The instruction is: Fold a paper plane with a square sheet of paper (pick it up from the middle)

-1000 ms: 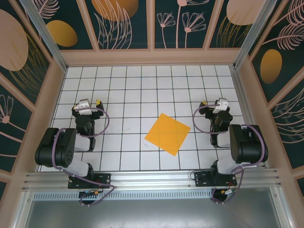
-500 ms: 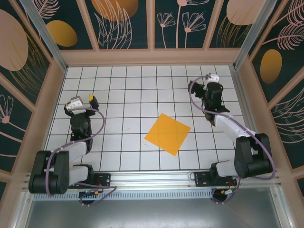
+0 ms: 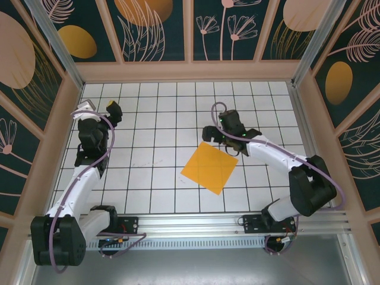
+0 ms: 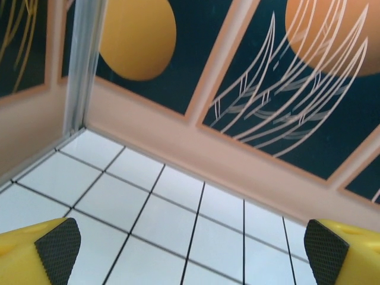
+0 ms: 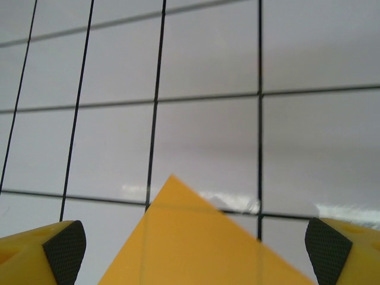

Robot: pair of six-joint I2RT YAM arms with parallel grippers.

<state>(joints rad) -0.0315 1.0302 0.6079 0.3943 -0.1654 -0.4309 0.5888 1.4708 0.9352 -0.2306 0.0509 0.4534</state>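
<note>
The square sheet of paper [image 3: 209,167] lies flat on the gridded white floor, turned like a diamond, orange-yellow and uncreased. My right gripper [image 3: 230,135] hangs open just above the sheet's far edge, near its top corner. In the right wrist view that corner of the paper [image 5: 178,237] points up between the two yellow fingers [image 5: 62,249], with nothing held in the right gripper [image 5: 193,252]. My left gripper [image 3: 98,110] is far from the sheet, near the back left corner, open and empty. In its wrist view the left gripper [image 4: 191,249] faces bare tiles and the wall.
Painted walls with pink frames [image 3: 190,70] enclose the floor on three sides. The left wall [image 3: 66,113] runs close beside my left gripper. A metal rail [image 3: 190,224] carrying both arm bases runs along the near edge.
Both arms have unfolded from their rest near the bases. The right gripper swung out and then left to the sheet's far edge. The left gripper reached toward the back left corner. The paper stayed put.
</note>
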